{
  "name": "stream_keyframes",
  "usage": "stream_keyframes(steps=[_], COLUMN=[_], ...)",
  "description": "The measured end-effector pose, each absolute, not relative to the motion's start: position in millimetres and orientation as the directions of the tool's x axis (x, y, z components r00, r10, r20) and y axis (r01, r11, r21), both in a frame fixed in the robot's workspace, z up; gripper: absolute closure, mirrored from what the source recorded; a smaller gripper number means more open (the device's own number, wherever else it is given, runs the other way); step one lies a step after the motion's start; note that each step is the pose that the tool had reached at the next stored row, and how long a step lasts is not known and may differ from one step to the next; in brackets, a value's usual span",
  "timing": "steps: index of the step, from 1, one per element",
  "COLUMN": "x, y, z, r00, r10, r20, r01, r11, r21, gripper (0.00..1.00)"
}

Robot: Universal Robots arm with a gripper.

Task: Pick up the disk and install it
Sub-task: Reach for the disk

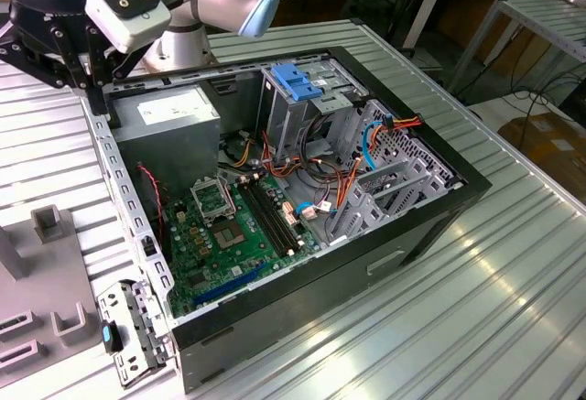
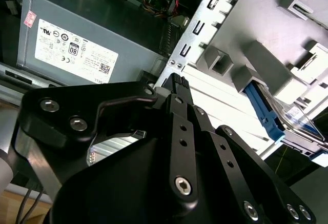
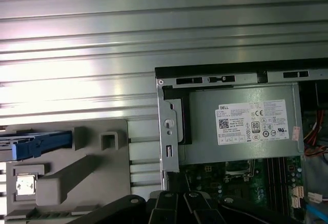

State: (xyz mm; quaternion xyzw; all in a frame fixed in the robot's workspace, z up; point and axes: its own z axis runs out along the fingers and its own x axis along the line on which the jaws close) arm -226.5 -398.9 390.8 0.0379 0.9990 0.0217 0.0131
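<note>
The disk (image 2: 300,117) stands on edge in a slot of a grey fixture (image 2: 266,65), with blue carrier rails round its grey metal body. In the first wrist view the disk (image 3: 38,142) shows its blue rail at the fixture's far end. My gripper (image 1: 94,107) hangs over the open computer case's rim, beside the power-supply box (image 1: 174,112). It is apart from the disk, with part of the fixture between them. In both wrist views the gripper (image 2: 177,80) (image 3: 177,196) has its fingers closed together, holding nothing.
The open computer case (image 1: 439,212) lies on a slatted metal table (image 1: 513,299). Inside it are a green motherboard (image 1: 238,226), loose cables and a metal drive cage with a blue latch (image 1: 298,80). The grey fixture (image 1: 46,226) lies at the exterior view's left.
</note>
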Motion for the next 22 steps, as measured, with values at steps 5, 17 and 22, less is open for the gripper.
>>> stream_keyframes(steps=[5, 17, 22], x=[-230.8, -240.8, -244.6], y=[-398.9, -398.9, -398.9], z=[390.6, 390.2, 390.1], r00=[-0.997, -0.997, -0.997], r10=[0.076, 0.076, 0.076], r20=[-0.024, -0.024, -0.024], r01=[0.075, 0.075, 0.075], r11=[0.996, 0.996, 0.996], r21=[0.044, 0.044, 0.044], gripper=[0.89, 0.89, 0.89])
